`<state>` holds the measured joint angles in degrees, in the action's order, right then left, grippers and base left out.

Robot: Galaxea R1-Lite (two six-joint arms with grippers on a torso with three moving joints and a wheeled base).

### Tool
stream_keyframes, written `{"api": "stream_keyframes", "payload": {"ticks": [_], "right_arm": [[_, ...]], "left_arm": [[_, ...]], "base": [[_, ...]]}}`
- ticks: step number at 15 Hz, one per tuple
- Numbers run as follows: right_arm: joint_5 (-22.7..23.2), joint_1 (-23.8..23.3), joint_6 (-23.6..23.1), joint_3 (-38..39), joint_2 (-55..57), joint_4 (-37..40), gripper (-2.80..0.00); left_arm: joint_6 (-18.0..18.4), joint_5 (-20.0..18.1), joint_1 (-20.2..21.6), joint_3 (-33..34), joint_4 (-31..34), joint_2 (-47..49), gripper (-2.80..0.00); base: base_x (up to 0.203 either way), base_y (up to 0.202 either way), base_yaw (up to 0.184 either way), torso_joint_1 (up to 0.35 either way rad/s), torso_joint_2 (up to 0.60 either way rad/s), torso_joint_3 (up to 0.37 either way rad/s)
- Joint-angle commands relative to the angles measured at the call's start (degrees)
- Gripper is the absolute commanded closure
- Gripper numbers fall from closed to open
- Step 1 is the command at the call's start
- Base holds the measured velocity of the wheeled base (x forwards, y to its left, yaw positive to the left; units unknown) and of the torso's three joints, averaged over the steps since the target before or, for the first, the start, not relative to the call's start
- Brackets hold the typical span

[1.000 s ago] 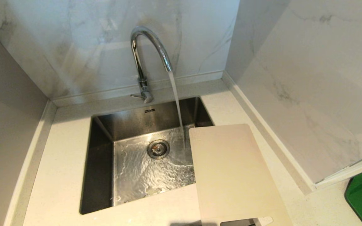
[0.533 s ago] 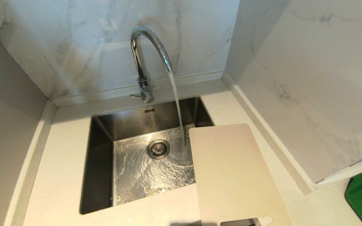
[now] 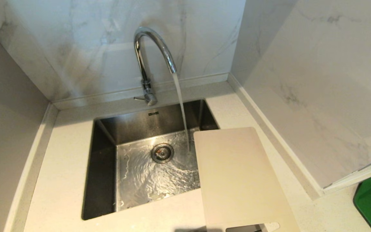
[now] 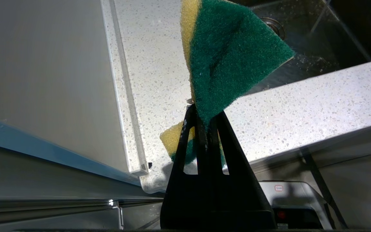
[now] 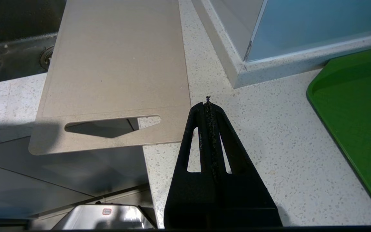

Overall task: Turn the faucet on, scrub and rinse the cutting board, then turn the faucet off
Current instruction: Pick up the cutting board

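We stood at a pale speckled stone countertop [image 3: 60, 180] set into a corner of grey-veined marble wall panels [image 3: 317, 80], with a square stainless-steel sink [image 3: 105, 167] sunk into it. The tall shiny chrome gooseneck faucet [image 3: 147, 54] was running, its stream falling into the basin just beside the far corner of the large flat pale beige plastic cutting board [image 3: 237, 177]. That board lay partly on the counter to the right of the sink, its far left corner over the basin and its slotted handle end jutting past the counter's front edge. Neither of our arms showed in the head view. Our left gripper [image 4: 204, 119] was clamped on a green-and-yellow scouring sponge [image 4: 230, 54], held above the counter's front left part. Our right gripper [image 5: 208, 106] was pressed together on nothing, hanging over the counter just beside the board's handle end; a dark green tray [image 5: 359, 112] lay well to its right. The board looked dry, though we could not be sure at this angle. We judged the main risk to be the overhang: a downward push near the handle slot could tip or slide the board off the front edge. A thin pinch on the sponge's corner might also slip under scrubbing force.
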<state>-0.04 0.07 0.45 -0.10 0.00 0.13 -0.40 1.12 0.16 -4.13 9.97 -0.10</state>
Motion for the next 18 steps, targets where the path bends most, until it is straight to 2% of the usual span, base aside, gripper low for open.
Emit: {"api": "stream_keyframes", "payload": {"ticks": [1, 3, 5, 7, 10, 18], "right_arm": [[-0.1, 0.0, -1.0, -0.9, 0.0, 0.3, 0.0], [0.1, 0.0, -1.2, -7.9, 2.0, 4.1, 0.0], [2.4, 0.1, -1.3, -18.9, 5.8, 11.6, 0.0], [5.9, 0.2, -1.7, -30.3, 13.0, 17.8, 0.0], [8.4, 0.2, -5.0, -44.5, 25.3, 23.3, 0.0], [16.4, 0.9, -11.1, -71.6, 48.7, 35.5, 0.0]], "left_arm": [[0.0, 0.0, 0.0, 0.0, 0.0, 0.0, 0.0], [0.0, 0.0, 0.0, 0.0, 0.0, 0.0, 0.0], [0.0, 0.0, 0.0, 0.0, 0.0, 0.0, 0.0], [0.0, 0.0, 0.0, 0.0, 0.0, 0.0, 0.0], [0.0, 0.0, 0.0, 0.0, 0.0, 0.0, 0.0], [0.1, 0.0, 0.0, 0.0, 0.0, 0.0, 0.0]], "base": [[0.0, 0.0, 0.0, 0.0, 0.0, 0.0], [0.0, 0.0, 0.0, 0.0, 0.0, 0.0], [0.0, 0.0, 0.0, 0.0, 0.0, 0.0], [0.0, 0.0, 0.0, 0.0, 0.0, 0.0], [0.0, 0.0, 0.0, 0.0, 0.0, 0.0], [0.0, 0.0, 0.0, 0.0, 0.0, 0.0]]}}
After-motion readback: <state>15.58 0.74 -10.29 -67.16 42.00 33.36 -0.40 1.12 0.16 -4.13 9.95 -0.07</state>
